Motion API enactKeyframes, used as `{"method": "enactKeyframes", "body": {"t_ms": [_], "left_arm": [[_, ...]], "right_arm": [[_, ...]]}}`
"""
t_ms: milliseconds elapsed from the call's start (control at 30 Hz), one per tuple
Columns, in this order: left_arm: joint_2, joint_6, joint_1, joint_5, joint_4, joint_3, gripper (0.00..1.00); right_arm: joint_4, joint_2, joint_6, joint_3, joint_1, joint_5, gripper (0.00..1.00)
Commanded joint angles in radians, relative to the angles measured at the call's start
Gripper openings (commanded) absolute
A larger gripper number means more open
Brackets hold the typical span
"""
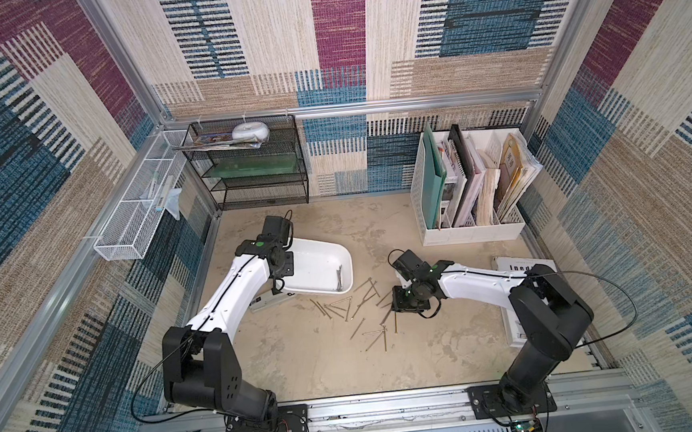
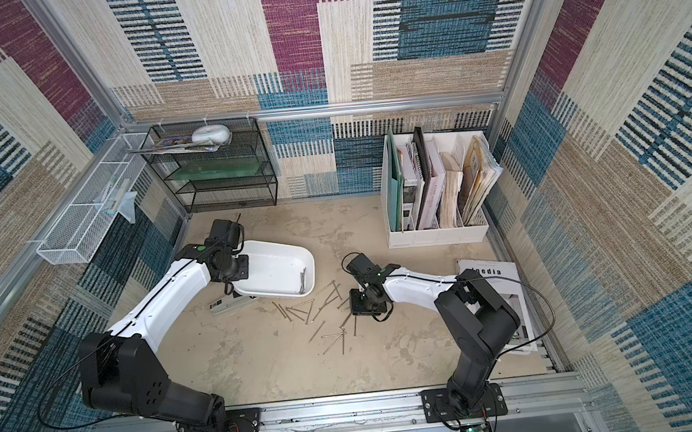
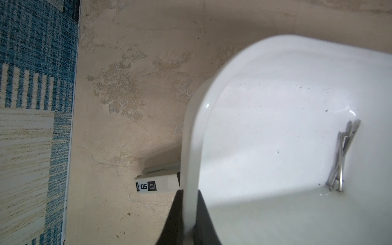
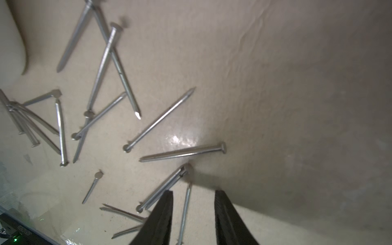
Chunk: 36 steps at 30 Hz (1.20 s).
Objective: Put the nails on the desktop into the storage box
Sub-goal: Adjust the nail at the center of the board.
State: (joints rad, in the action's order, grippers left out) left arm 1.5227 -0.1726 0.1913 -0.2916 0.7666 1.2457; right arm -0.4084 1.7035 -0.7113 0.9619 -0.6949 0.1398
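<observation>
1. Two grippers are in view. The left gripper (image 3: 188, 198) is clamped on the rim of the storage box (image 3: 265, 127), with one finger outside the wall and one inside. The right gripper (image 4: 194, 193) has its jaws apart, low over the desktop (image 1: 305, 366).
2. There is one storage box. It reaches from the left gripper toward the right gripper.
3. Inside the box, about four boxed nails (image 3: 342, 157) lie bundled against the end wall farthest from the left gripper. They overlap, so the count is not firm.
4. Close to twenty loose nails (image 4: 160, 118) lie on the desktop, many of them crossing.
   - One nail (image 4: 185, 212) lies in the gap between the right gripper's fingers; whether it touches either finger cannot be told.
   - The others fan out from the right gripper toward the box, the nearest just beside its wall.
5. One small carton (image 3: 157, 184) sits just beside the left gripper's outer finger, partly under the box rim.
6. One file holder (image 1: 470, 233) stands well beyond the right gripper, and one magazine (image 1: 523, 269) lies under that arm. One black mesh shelf (image 1: 263, 189) and one wire basket (image 1: 121, 241) line the walls beyond the left gripper.
7. The desktop is bare between the right gripper and the file holder. A wide bare stretch also runs from the nails back to the arm bases.
</observation>
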Motion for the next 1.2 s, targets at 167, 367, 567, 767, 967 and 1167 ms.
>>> {"method": "enactKeyframes", "body": {"t_ms": [167,367,567,767,967,1167], "left_arm": [[-0.001,-0.001,-0.001,0.002,-0.006,0.009,0.0],[0.001,0.002,-0.001,0.003,-0.006,0.009,0.0],[0.004,0.005,-0.001,0.009,-0.004,0.009,0.0],[0.005,0.004,-0.001,0.011,-0.003,0.011,0.0],[0.007,0.008,-0.001,0.016,-0.001,0.011,0.0],[0.007,0.007,-0.001,0.02,0.0,0.014,0.0]], "right_arm": [[0.029,0.095,-0.025,0.073,0.023,-0.005,0.41],[-0.012,0.166,0.01,0.138,0.03,-0.009,0.4],[-0.105,0.216,0.067,0.191,0.036,-0.048,0.38],[-0.183,0.27,0.119,0.281,0.044,-0.07,0.39],[-0.306,0.337,0.194,0.381,0.044,-0.138,0.32],[-0.389,0.392,0.235,0.459,0.045,-0.199,0.3]]}}
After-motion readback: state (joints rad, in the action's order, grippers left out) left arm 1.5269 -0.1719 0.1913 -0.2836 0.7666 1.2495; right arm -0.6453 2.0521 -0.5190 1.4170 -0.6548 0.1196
